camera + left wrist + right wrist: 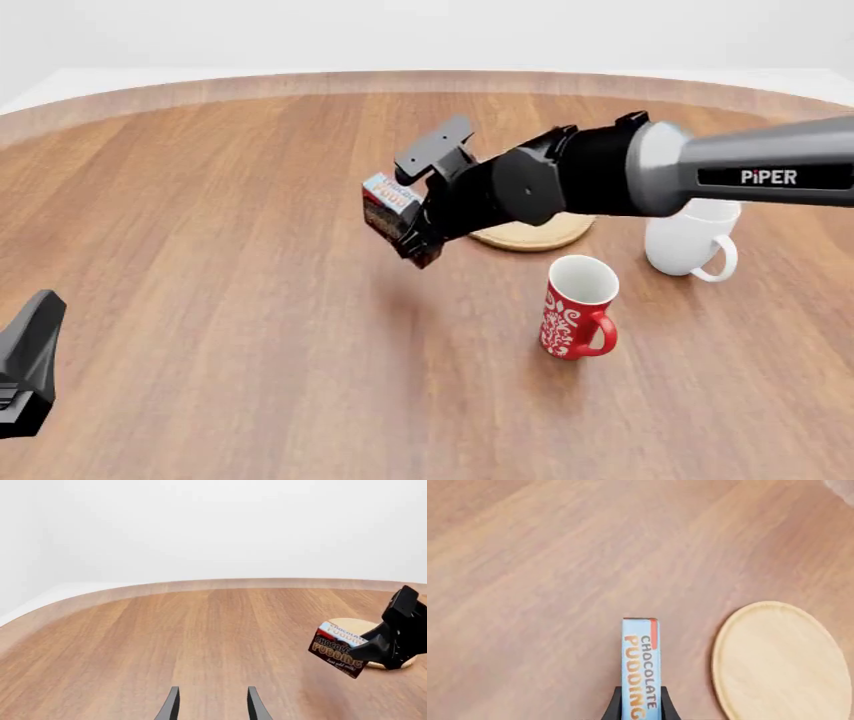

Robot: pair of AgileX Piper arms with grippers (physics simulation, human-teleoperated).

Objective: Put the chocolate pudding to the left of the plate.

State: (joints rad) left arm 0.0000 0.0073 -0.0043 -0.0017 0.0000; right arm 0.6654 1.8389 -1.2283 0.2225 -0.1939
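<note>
Nearest, the left gripper (212,705) idles low over the desk (214,300) with jaws parted and empty, since it has no part here. Further out stands a red mug (578,306), then a white mug (689,238). Beyond, the right gripper (639,707) has its jaws clamped on the chocolate pudding (387,205), held tilted above the desk at nine o'clock of the plate (541,232), probably ready for lowering there.
</note>
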